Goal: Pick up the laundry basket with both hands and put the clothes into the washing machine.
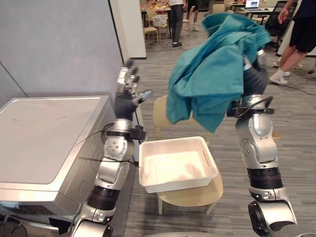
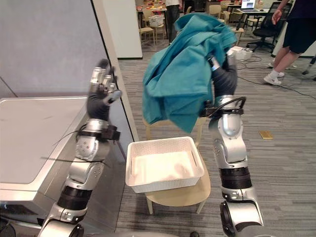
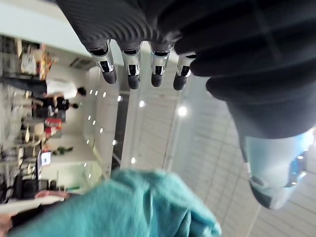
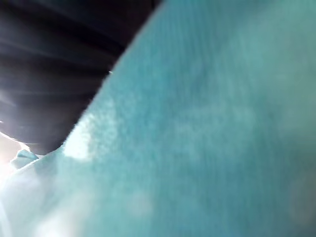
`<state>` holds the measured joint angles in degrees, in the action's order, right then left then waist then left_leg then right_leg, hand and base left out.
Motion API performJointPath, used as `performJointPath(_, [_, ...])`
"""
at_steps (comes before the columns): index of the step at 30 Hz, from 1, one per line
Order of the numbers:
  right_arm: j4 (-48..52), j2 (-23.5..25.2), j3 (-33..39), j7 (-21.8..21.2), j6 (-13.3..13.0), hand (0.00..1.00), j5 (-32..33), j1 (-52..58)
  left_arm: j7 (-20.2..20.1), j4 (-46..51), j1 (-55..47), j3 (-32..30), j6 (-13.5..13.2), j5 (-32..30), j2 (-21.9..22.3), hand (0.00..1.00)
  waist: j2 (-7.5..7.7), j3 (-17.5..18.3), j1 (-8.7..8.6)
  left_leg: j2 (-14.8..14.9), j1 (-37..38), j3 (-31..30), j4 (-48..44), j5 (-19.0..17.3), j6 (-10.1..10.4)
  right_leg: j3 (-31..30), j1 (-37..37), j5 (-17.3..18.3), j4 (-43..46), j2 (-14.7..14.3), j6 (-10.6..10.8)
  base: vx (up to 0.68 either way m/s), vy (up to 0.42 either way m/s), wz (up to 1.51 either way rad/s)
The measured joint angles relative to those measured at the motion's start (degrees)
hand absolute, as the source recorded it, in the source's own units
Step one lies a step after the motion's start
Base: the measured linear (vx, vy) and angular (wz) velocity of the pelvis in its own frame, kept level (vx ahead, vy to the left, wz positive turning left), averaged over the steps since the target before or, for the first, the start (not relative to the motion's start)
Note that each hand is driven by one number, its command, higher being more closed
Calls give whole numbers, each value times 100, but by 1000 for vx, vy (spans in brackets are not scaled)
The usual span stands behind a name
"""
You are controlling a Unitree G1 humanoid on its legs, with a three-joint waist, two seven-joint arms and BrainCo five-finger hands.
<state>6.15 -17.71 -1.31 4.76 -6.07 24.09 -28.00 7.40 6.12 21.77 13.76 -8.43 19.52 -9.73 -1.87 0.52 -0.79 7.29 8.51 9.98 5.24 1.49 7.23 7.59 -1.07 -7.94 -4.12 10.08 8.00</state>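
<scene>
Underfoot, grey striped carpet (image 1: 291,128) runs back through an open office room. A grey partition wall (image 1: 54,44) closes off the robot's left. Against that wall stands the washing machine (image 1: 49,133), its flat silver top shut and bare. Far back, a laptop (image 1: 252,5) sits on a desk, one person (image 1: 176,19) in dark trousers stands among chairs, and another person (image 1: 296,34) in dark shorts and white shoes stands at the right edge.

Directly ahead, the white laundry basket (image 1: 177,183) rests on the round seat of a pale wooden chair (image 1: 192,195), just beside the machine's front corner. Neither hand touches it.

The teal cloth (image 1: 212,74) hangs high above the basket, draped over the raised right hand (image 1: 254,79) and falling in folds down in front of the chair's back. That hand grips the cloth. Its wrist view has the teal fabric (image 4: 207,123) pressed close against the dark cover.

The left hand (image 1: 126,94) is lifted beside the partition, above the machine's edge, spread and holding nothing. From its wrist, the straight fingers (image 3: 132,74) point at a ceiling dotted with lights, with a fold of the cloth below them.
</scene>
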Motion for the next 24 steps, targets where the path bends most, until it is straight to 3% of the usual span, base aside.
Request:
performJointPath(5, [9, 4, -305, -193, 10, 100, 82, 58, -130, -477, 643, 623, 165, 20, 2, 0, 6, -4, -147, 2, -10, 81, 0, -15, 11, -51, 44, -14, 2, -10, -12, -6, -5, -4])
performJointPath(14, [241, 3, -439, -230, 28, 100, 122, 222, -231, -676, 1087, 1298, 227, 686, 39, 0, 33, -20, -154, 5, 18, 131, 0, -50, 15, -116, 47, -13, 2, -24, -10, -11, -4, -3])
performJointPath(19, [252, 15, -549, -211, 29, 100, 134, 287, -227, -944, 1406, 1691, 333, 752, 67, 0, 47, -29, -170, 5, 17, 128, 0, -50, 15, -114, 48, -11, 1, -23, -9, -7, -2, 0])
performJointPath(20, [252, 37, -549, -211, 28, 100, 134, 288, -225, -999, 1493, 1763, 344, 751, 73, 100, 53, -33, -176, 5, 16, 127, 0, -50, 15, -114, 48, -11, 2, -22, -9, 0, 0, 0])
performJointPath(24, [280, 44, -540, -162, 6, 100, 133, 288, -207, -1099, 1595, 1835, 352, 753, 204, 100, 65, -32, -193, 5, 14, 127, 0, -50, 15, -109, 46, -11, 1, -22, -9, 0, 0, 0])
